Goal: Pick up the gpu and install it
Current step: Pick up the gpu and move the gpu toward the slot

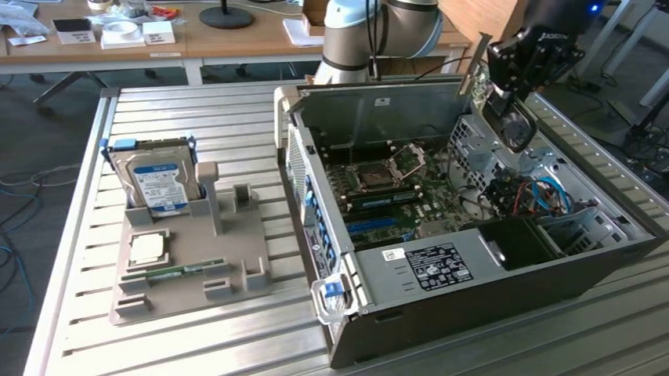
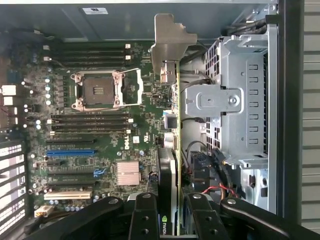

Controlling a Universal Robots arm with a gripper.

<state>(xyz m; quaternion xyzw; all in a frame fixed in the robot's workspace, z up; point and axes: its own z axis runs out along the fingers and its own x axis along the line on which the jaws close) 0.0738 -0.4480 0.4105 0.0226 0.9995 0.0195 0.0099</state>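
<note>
Holding the gpu (image 2: 169,170) edge-down in the gripper (image 2: 172,220), with jaws closed narrow on the thin black card. Hanging above the open computer case (image 1: 471,282), over the inside part beside the grey drive cage (image 2: 235,100), not yet pushed into a slot. Probably light and stiff, but easy to break, with tiny parts on a thin board. Best pinched on the flat faces near the top edge, away from the metal end bracket (image 2: 167,45). Likely a bit slippery on the smooth face.
</note>
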